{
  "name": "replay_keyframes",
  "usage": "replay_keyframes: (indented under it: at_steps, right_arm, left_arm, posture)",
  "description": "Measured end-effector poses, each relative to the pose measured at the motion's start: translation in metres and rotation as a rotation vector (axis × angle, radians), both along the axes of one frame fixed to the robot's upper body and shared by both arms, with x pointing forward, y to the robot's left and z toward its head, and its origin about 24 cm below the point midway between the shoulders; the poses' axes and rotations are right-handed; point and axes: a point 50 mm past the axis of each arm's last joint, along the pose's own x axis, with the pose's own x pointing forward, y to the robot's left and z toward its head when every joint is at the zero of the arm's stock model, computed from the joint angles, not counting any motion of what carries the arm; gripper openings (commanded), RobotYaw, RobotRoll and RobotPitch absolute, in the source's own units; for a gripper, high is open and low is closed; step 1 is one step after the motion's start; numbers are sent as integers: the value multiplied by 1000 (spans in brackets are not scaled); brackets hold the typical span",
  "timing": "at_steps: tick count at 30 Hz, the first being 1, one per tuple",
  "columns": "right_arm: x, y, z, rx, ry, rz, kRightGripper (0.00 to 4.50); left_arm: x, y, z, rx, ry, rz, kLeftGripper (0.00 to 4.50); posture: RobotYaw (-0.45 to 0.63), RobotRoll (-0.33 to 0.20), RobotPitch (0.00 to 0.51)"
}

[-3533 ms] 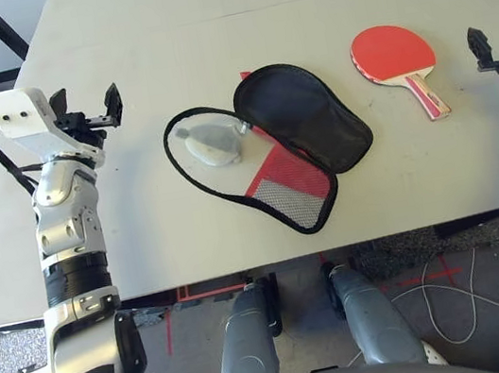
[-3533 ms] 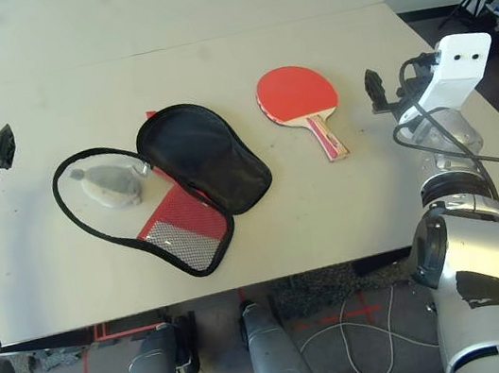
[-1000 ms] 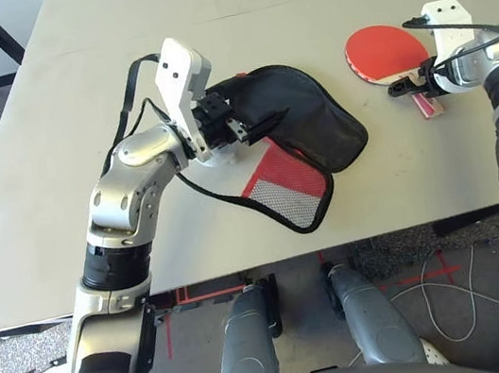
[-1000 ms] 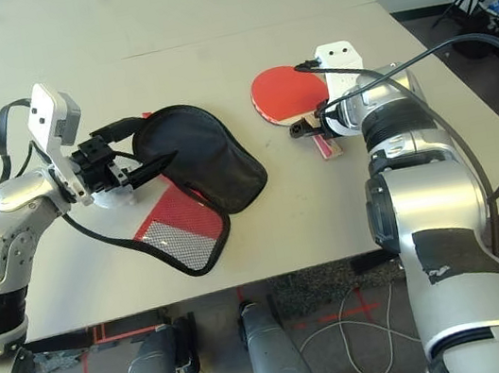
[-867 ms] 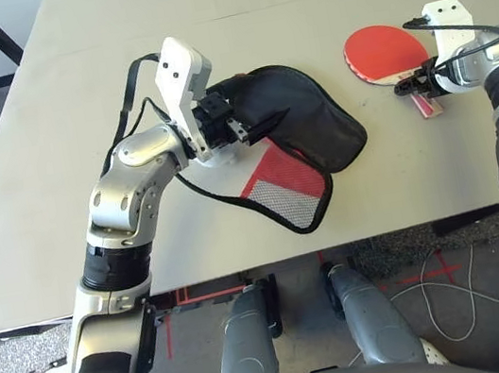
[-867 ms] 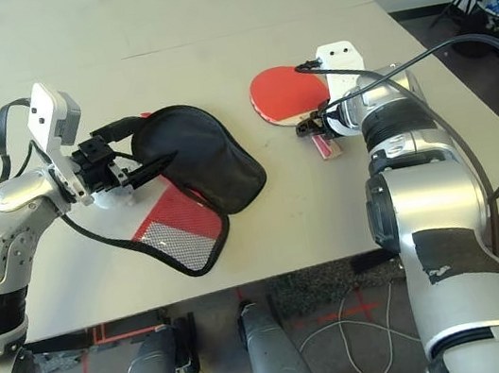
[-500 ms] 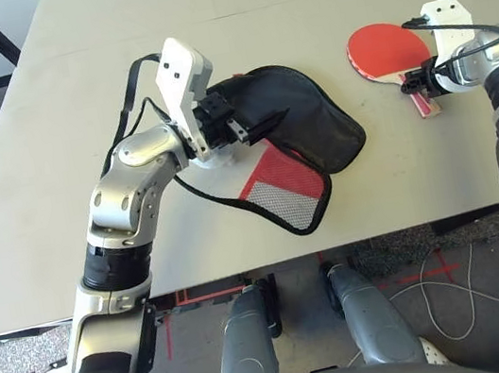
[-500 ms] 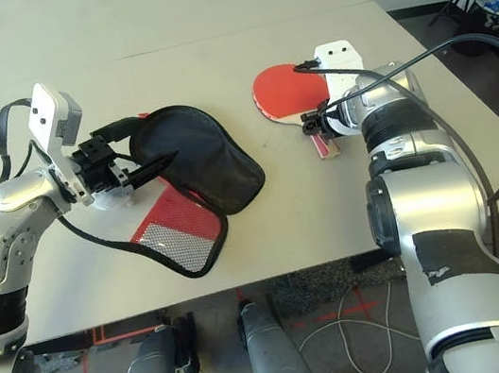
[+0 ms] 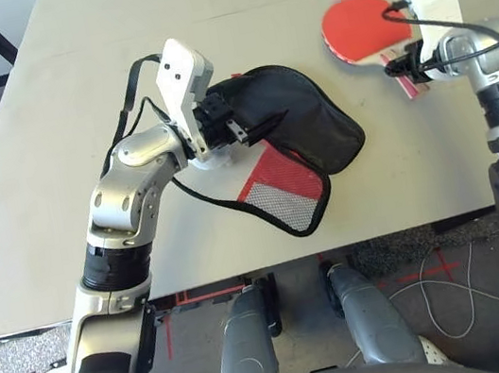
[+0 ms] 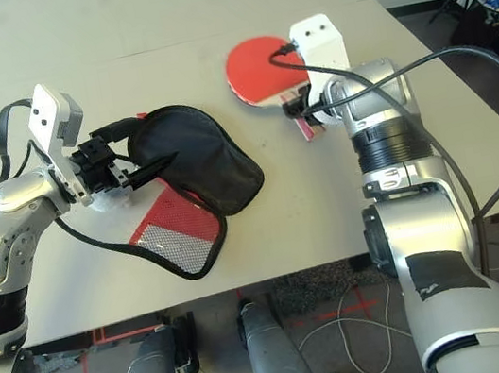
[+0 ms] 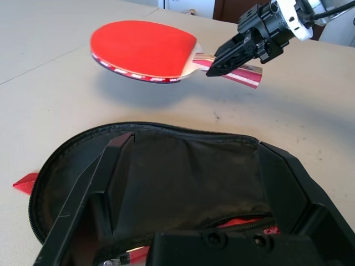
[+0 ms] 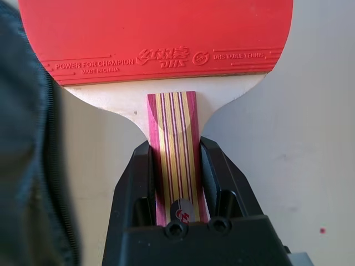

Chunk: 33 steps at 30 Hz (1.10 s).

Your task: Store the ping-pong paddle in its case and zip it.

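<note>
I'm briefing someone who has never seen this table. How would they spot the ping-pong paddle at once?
Start at the pale table and find the open red and black case near its middle. Look beyond it toward the robot's right arm: the paddle is held off the table by its striped wooden handle in the right end effector. Its flat round red face sets it apart from the soft case.

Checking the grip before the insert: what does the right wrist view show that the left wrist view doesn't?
Right wrist view: the right gripper's fingers clamping both sides of the striped handle, plus the lettering on the rubber. Left wrist view: the paddle lifted clear of the table with its shadow beneath, and the case lying open between the left gripper's spread fingers. Both: the ping-pong paddle held by the right gripper.
</note>
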Motion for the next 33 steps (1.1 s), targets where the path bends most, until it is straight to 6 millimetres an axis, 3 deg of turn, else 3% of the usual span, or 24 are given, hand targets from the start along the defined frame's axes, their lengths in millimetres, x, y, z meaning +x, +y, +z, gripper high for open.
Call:
replay_keyframes:
  at_steps: [5, 14, 33]
  right_arm:
    - [-12, 39, -7, 23, 14, 104, 1159]
    - [-26, 74, -34, -6, 67, 200, 1159]
    - [-37, 87, -58, -18, 149, 277, 1159]
  left_arm:
    - [0, 0, -1, 1, 2, 2, 4500]
    - [-1, 3, -4, 7, 15, 14, 4500]
    - [-2, 4, -5, 14, 20, 30, 4500]
  posture:
    - [-9, 0, 247]
    - [10, 0, 257]
    - [16, 0, 262]
